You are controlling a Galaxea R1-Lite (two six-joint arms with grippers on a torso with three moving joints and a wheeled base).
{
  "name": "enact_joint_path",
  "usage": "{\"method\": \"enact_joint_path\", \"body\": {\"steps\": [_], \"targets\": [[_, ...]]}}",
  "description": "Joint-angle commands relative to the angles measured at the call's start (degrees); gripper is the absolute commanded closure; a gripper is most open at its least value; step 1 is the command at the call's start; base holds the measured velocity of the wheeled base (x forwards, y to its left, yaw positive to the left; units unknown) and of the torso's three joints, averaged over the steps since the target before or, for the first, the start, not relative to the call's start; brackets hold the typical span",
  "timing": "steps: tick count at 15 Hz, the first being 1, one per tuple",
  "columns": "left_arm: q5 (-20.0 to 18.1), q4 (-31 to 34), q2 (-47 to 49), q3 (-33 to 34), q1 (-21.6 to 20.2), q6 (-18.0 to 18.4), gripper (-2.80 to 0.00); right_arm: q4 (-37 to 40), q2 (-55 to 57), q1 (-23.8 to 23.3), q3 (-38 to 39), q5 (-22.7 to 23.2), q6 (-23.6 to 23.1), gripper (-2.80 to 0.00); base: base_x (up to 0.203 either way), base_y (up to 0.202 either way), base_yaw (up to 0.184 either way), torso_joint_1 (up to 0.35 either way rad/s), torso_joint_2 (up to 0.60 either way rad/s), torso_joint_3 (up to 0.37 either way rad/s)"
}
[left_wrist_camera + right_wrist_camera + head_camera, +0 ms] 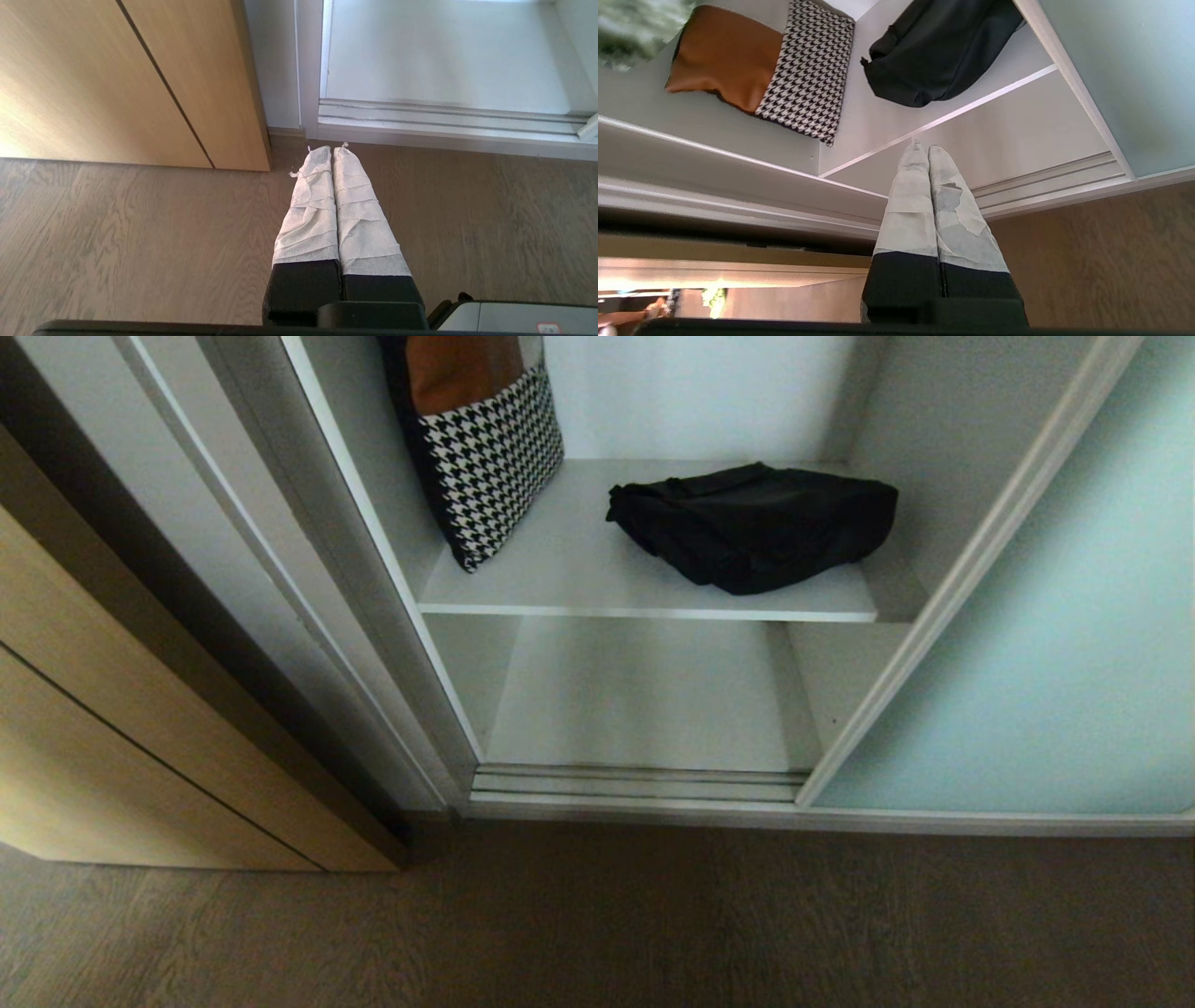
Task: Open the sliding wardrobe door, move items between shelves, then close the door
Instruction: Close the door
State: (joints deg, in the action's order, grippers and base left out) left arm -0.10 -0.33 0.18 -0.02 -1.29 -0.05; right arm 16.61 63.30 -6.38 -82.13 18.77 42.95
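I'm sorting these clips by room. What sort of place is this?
Probably a bedroom or dressing area: a built-in white wardrobe with a frosted sliding door, shelves holding a houndstooth cushion and black bag, on wood flooring.

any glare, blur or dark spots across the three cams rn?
Head view: dim, black bag loses fold detail on the shelf. Left wrist view: warm sun patch washes out the wood-grain door. Right wrist view: smeared green patterned garment in one corner, bright glare beyond the right hand.
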Motion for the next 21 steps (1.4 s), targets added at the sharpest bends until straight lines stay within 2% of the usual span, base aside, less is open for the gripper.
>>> {"method": "enact_joint_path", "body": {"steps": [1,3,7,12,14,21], "targets": [[0.0,0.0,0.0,0.0,0.0,0.0,0.00,-1.5,4.7,-3.2,-0.3,2.0,1.3,0.00,0.000,0.000,0.000,0.000,0.00,0.000],[0.0,0.0,0.1,0.0,0.0,0.0,0.00,-3.9,7.7,-3.9,-0.9,2.3,3.4,0.00,0.000,0.000,0.000,0.000,0.00,0.000],[0.0,0.0,0.1,0.0,0.0,0.0,0.00,-4.7,12.9,-4.4,-2.8,4.3,3.9,0.00,0.000,0.000,0.000,0.000,0.00,0.000],[0.0,0.0,0.0,0.0,0.0,0.0,0.00,-8.5,18.3,-4.6,-3.8,4.0,4.1,0.00,0.000,0.000,0.000,0.000,0.00,0.000],[0.0,0.0,0.0,0.0,0.0,0.0,0.00,-10.5,20.3,-6.3,-4.7,4.1,5.7,0.00,0.000,0.000,0.000,0.000,0.00,0.000],[0.0,0.0,0.0,0.0,0.0,0.0,0.00,-10.6,25.4,-6.8,-9.6,4.2,6.4,0.00,0.000,0.000,0.000,0.000,0.00,0.000]]}}
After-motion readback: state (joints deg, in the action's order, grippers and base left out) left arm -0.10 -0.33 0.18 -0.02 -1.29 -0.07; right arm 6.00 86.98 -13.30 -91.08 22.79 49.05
